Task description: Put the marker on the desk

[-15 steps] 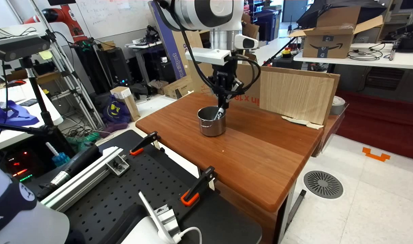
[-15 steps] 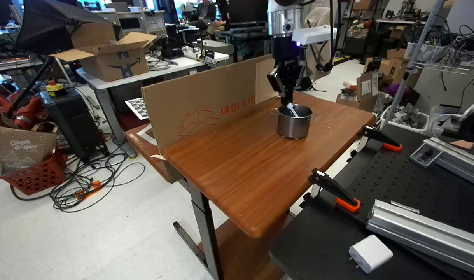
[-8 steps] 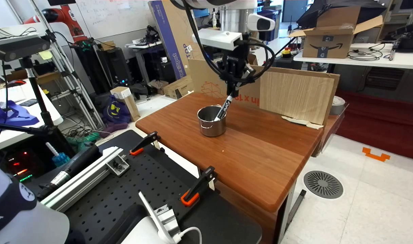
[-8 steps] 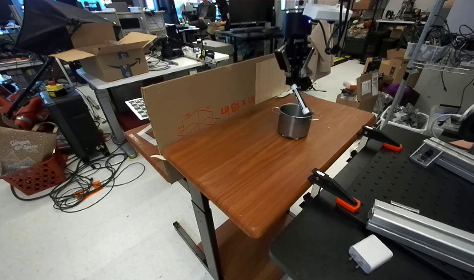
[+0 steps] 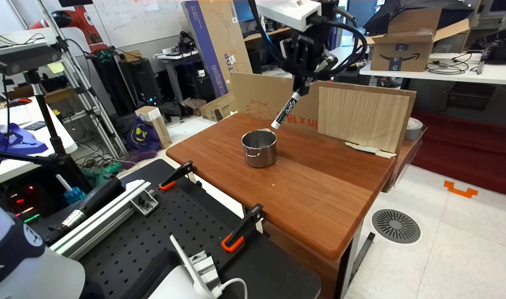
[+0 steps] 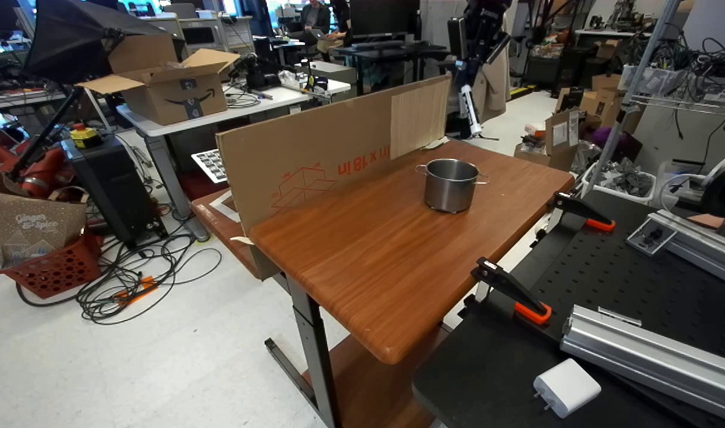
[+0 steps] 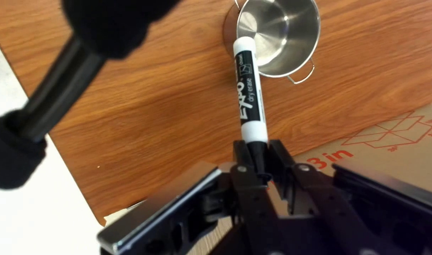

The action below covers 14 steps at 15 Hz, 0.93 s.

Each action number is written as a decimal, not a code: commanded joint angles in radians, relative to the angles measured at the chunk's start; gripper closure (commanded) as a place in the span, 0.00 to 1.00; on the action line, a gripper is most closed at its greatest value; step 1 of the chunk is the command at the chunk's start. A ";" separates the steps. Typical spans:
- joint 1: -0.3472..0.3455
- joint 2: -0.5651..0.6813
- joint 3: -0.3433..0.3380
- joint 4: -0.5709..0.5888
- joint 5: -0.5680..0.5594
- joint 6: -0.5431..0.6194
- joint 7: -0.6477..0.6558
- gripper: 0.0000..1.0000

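The marker [image 5: 287,110] is a white and black Expo pen. It also shows in an exterior view [image 6: 469,110] and in the wrist view [image 7: 250,88]. My gripper [image 7: 257,147] is shut on its black cap end; the white end points down and away at a tilt. The gripper also shows in an exterior view [image 5: 301,88]. The marker hangs in the air above the desk [image 5: 311,178], apart from it. The grey metal cup [image 6: 449,190] stands upright on the desk below, and its bare metal bottom [image 7: 269,39] shows in the wrist view.
A cardboard panel [image 6: 314,154] stands along the desk's far edge, close to the gripper. Black and orange clamps [image 5: 176,176] sit at the near edge beside the black perforated bench [image 5: 153,232]. The cup has wire handles [image 7: 302,76] that stick out.
The gripper has risen with the marker and moved toward the cardboard panel's wood-patterned end. The marker has come up out of the metal cup. The cup has stayed almost in place.
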<state>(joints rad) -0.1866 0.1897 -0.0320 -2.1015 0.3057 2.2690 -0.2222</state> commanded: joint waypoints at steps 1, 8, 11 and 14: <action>-0.010 0.018 -0.013 0.020 0.080 -0.033 -0.052 0.95; -0.022 0.137 -0.017 0.091 0.087 -0.043 -0.036 0.95; -0.041 0.207 -0.015 0.148 0.081 -0.059 -0.032 0.95; -0.058 0.268 -0.014 0.197 0.073 -0.059 -0.015 0.95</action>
<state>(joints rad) -0.2257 0.4007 -0.0500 -1.9757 0.3628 2.2595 -0.2447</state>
